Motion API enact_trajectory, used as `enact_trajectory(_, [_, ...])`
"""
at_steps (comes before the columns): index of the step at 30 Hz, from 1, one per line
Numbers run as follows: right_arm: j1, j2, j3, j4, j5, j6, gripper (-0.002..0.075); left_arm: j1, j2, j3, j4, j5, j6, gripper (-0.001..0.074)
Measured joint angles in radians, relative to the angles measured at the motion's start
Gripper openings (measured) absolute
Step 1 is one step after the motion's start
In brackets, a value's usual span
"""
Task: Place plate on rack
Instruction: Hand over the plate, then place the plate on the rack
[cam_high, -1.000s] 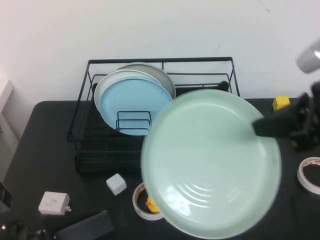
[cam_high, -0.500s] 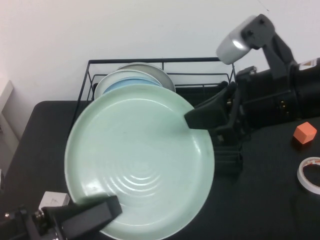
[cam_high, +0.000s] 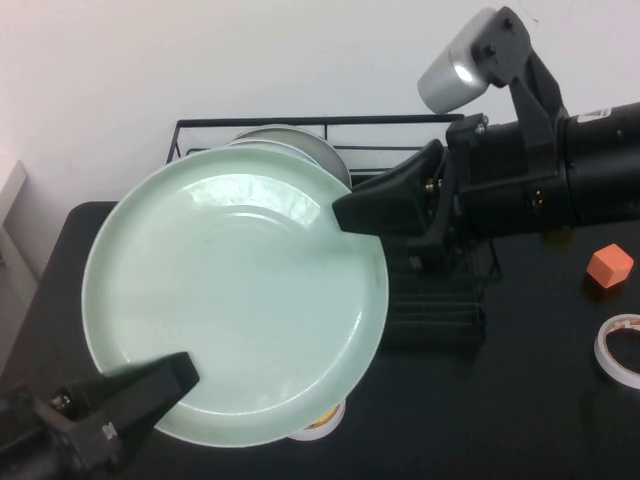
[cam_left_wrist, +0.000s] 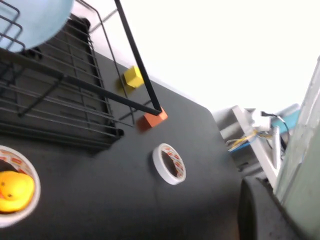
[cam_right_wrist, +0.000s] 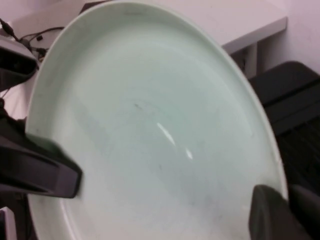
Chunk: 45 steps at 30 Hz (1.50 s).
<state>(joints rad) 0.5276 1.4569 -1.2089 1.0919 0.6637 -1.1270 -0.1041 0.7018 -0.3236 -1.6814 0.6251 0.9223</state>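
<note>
Counter (cam_high: 560, 400): one, black, carrying everything else.
Rack (cam_high: 440, 300): one black wire rack at the back of the counter, mostly hidden behind the plate and the right arm.
Plate (cam_high: 235, 305): one pale mint-green plate, held up off the counter in front of the rack, tilted toward the camera and blocking most of the rack's left half.
Other plates (cam_high: 300, 145): edges of two pale plates peek above the green plate's rim, standing in the rack; a light blue plate (cam_left_wrist: 35, 20) shows in the left wrist view.
Right gripper (cam_high: 350, 212): jaws starting to open at the plate's upper right rim.
Left gripper (cam_high: 160, 385): jaws grasping the plate's lower left rim.
Tape rolls: two; one (cam_high: 618, 350) at the counter's right edge, one (cam_high: 322, 420) under the plate's lower rim, ringing a yellow duck (cam_left_wrist: 15, 191).
Blocks: one orange (cam_high: 610, 266), one yellow (cam_left_wrist: 133, 76).
</note>
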Motion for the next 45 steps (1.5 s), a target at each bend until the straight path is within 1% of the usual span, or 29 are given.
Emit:
enact_trajectory(2, [0.000,0.000,0.000,0.030,0.007,-0.025,0.0093,0.000,0.000,-0.007,0.000,-0.013,0.020,0.0089])
enact_trajectory(3, [0.000,0.000,0.000,0.048,0.009,-0.032,0.0139,0.000,0.000,-0.018,0.000,-0.020,0.038,0.0089])
enact_trajectory(7, [0.000,0.000,-0.002,0.103,0.009,-0.043,0.0384,0.000,0.000,-0.072,0.007,-0.052,0.112,0.0089])
enact_trajectory(9, [0.000,-0.004,-0.002,0.107,0.006,-0.057,0.0470,0.000,0.000,-0.121,0.008,-0.086,0.129,0.0089])
enact_trajectory(10, [0.000,-0.009,-0.007,0.107,-0.001,-0.073,0.0498,0.000,0.000,-0.150,0.021,-0.099,0.129,0.0089])
enact_trajectory(14, [-0.019,-0.054,-0.050,0.110,-0.021,-0.133,0.0539,0.000,0.012,-0.282,0.214,-0.119,0.103,0.0089])
enact_trajectory(18, [-0.041,-0.122,-0.124,0.126,-0.046,-0.146,0.0547,0.000,0.071,-0.436,0.457,-0.079,-0.067,0.0089])
enact_trajectory(21, [-0.043,-0.177,-0.157,0.138,-0.051,-0.181,0.0549,0.000,0.138,-0.528,0.585,-0.049,-0.148,0.0089])
enact_trajectory(23, [-0.043,-0.206,-0.164,0.136,-0.051,-0.210,0.0548,0.000,0.190,-0.576,0.638,-0.041,-0.170,0.0089])
enact_trajectory(26, [-0.043,-0.240,-0.164,0.066,-0.046,-0.207,0.0514,0.000,0.272,-0.656,0.720,-0.031,-0.183,0.0089])
enact_trajectory(27, [-0.043,-0.246,-0.164,0.031,-0.039,-0.191,0.0487,0.000,0.304,-0.687,0.747,-0.027,-0.188,0.0089])
enact_trajectory(29, [-0.043,-0.258,-0.164,-0.083,-0.011,-0.135,0.0407,0.000,0.364,-0.742,0.775,-0.022,-0.201,0.0089])
enact_trajectory(33, [-0.043,-0.263,-0.164,-0.342,0.104,0.058,0.0138,0.000,0.497,-0.859,0.826,0.008,-0.165,0.0089])
enact_trajectory(34, [-0.043,-0.263,-0.164,-0.405,0.145,0.107,0.0091,0.000,0.520,-0.882,0.854,0.020,-0.151,0.0089])
enact_trajectory(35, [-0.043,-0.263,-0.164,-0.451,0.179,0.152,0.0060,0.000,0.546,-0.910,0.894,0.039,-0.141,0.0089])
enact_trajectory(37, [-0.043,-0.263,-0.164,-0.552,0.269,0.213,0.0029,0.000,0.594,-0.964,1.004,0.088,-0.138,0.0089])
enact_trajectory(39, [-0.043,-0.265,-0.157,-0.639,0.340,0.248,0.0015,0.000,0.630,-1.004,1.115,0.133,-0.145,0.0089])
enact_trajectory(41, [-0.043,-0.271,-0.139,-0.722,0.371,0.290,0.0009,0.000,0.660,-1.028,1.214,0.147,-0.149,0.0089])
enact_trajectory(45, [-0.043,-0.290,-0.064,-0.813,0.376,0.337,0.0006,-0.031,0.711,-1.039,1.388,0.055,-0.086,0.0089])
